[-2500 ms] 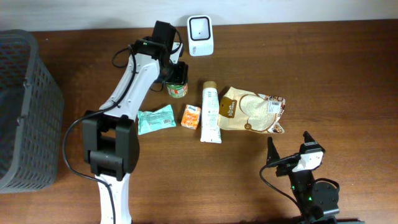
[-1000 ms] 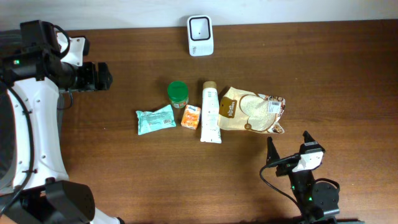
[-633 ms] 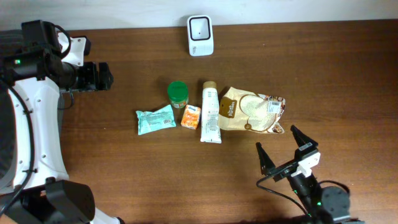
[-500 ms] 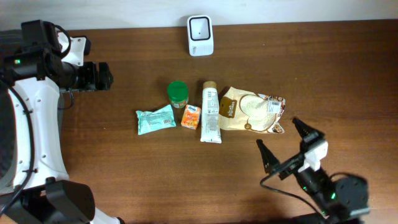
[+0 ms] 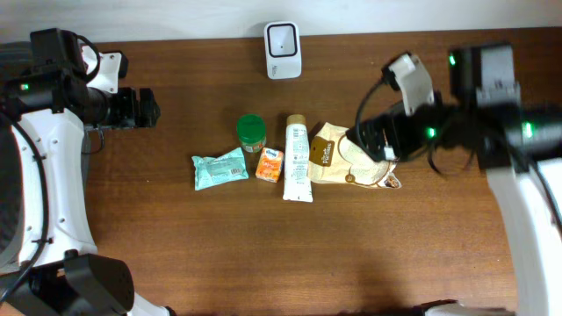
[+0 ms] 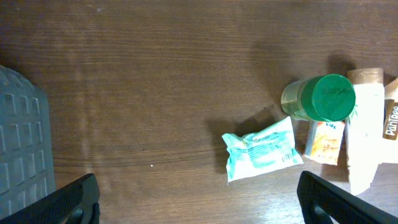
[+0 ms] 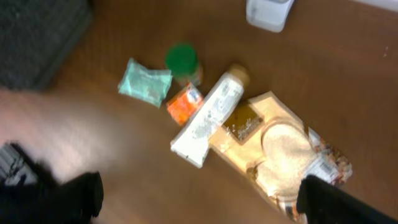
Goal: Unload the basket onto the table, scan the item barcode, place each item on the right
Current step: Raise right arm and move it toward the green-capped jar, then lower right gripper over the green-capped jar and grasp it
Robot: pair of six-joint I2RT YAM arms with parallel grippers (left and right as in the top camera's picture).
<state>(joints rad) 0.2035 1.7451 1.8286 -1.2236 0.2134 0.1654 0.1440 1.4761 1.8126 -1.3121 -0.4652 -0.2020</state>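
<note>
left gripper (image 6: 198, 200), right gripper (image 7: 200, 200) jaws apart; crinkly pouch (image 5: 353, 158), white tube (image 5: 298, 163), round green-lidded jar (image 5: 250, 130), woodgrain table (image 5: 263, 254).

Through my left wrist camera I can read only one piece of lettering: pale letters running up the dark label of the tan pouch (image 6: 391, 121), beginning "Pan" and unclear after that. The green jar lid (image 6: 329, 98) has raised writing, and the white tube (image 6: 364, 140), orange carton (image 6: 323, 140) and teal wipes packet (image 6: 260, 149) carry print, all too small to read. My right wrist's view is too blurred for any lettering.
</note>
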